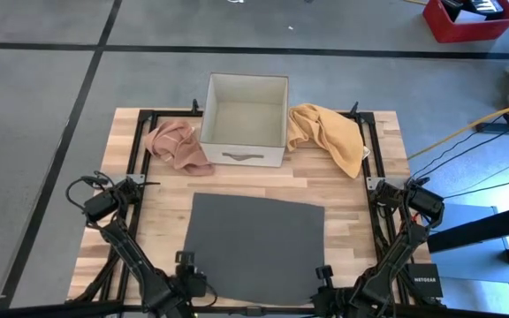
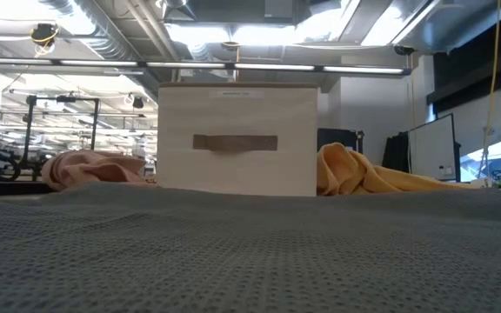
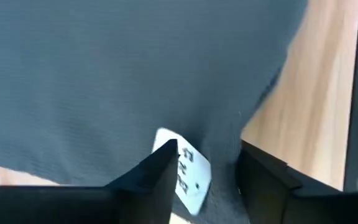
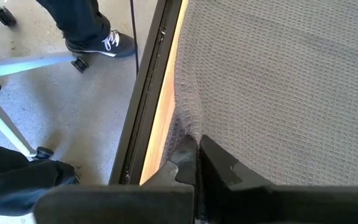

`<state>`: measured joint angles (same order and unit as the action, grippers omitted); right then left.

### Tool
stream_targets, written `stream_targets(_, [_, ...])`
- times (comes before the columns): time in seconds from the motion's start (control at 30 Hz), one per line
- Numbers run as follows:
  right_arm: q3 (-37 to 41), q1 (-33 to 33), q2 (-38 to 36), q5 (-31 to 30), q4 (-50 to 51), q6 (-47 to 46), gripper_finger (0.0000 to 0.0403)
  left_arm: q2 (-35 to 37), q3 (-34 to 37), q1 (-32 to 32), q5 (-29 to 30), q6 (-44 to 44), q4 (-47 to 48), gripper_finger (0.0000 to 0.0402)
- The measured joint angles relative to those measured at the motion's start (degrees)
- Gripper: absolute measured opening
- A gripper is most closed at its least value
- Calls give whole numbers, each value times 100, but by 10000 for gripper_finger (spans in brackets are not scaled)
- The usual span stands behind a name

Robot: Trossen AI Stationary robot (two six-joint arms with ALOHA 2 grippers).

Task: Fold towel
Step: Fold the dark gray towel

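- The dark grey waffle-weave towel point(image 1: 254, 247) lies spread flat and unfolded on the near half of the pale wooden slatted surface point(image 1: 352, 190), between the two arms. No fold shows in it, so by my reading the whole task is left to do and only the first grasp is under way.
- The left claw point(image 3: 207, 171) sits at the towel's near left corner. Its two dark fingers point(image 3: 151, 174) stand apart with the cloth's edge and a white care label point(image 3: 185, 171) in the gap between them; it looks released, straddling the corner but not clenched on it.
- The right claw point(image 4: 197, 155) is at the towel's near right corner, right at the surface's edge. Its fingers are drawn together, and the cloth puckers where it meets them, so it appears to be grasping the towel's edge.
- The white fabric box with a grey front handle point(image 1: 244, 119) stands at the far middle of the surface, open at the top. Its inside shows bare from above; nothing lies in it.
- A crumpled pink cloth point(image 1: 177, 144) lies just beside the box on its left, and a crumpled mustard-yellow cloth point(image 1: 330, 132) just beside it on its right, both outside the box.
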<state>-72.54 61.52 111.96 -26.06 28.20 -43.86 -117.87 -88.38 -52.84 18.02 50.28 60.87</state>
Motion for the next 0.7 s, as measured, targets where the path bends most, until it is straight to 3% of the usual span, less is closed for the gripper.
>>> stream_targets(0.37, [0, 0, 0, 60, 33, -34, 7, 37, -72, 205, -201, -446, -586, 166])
stream_targets(0.7, [0, 0, 0, 65, 30, -45, 7, 35, -9, 189, -243, -140, -136, 166])
